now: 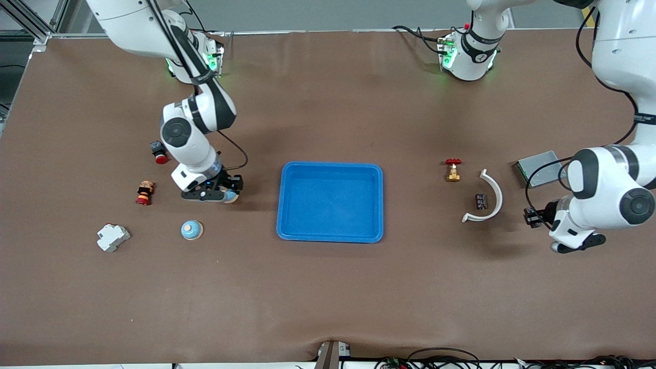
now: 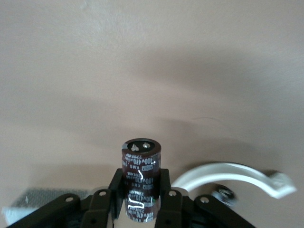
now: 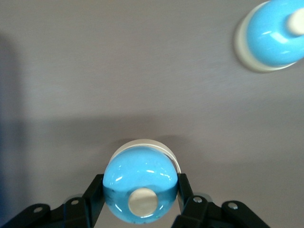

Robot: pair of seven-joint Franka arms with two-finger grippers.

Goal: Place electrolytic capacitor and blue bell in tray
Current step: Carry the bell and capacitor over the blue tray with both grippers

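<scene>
Left claw (image 2: 137, 199) clamping electrolytic capacitor (image 2: 140, 178), right claw (image 3: 140, 202) clamping blue bell (image 3: 140, 186)

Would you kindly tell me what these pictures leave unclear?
Front view: held bell mostly hidden under right pincer.
Front view: capacitor in left pincer too small to identify.
Right wrist view: second bell cut by the edge.
Left wrist view: item beside arc blurred.

A big brown table (image 1: 328, 287) fills almost the whole front view, and its cover looks soft and a bit wrinkly at the near edge. A grey floor (image 1: 328, 14) runs along the top, with metal bars (image 1: 38, 23) in one corner. Black wires (image 1: 451, 359) hang at the near edge.
</scene>
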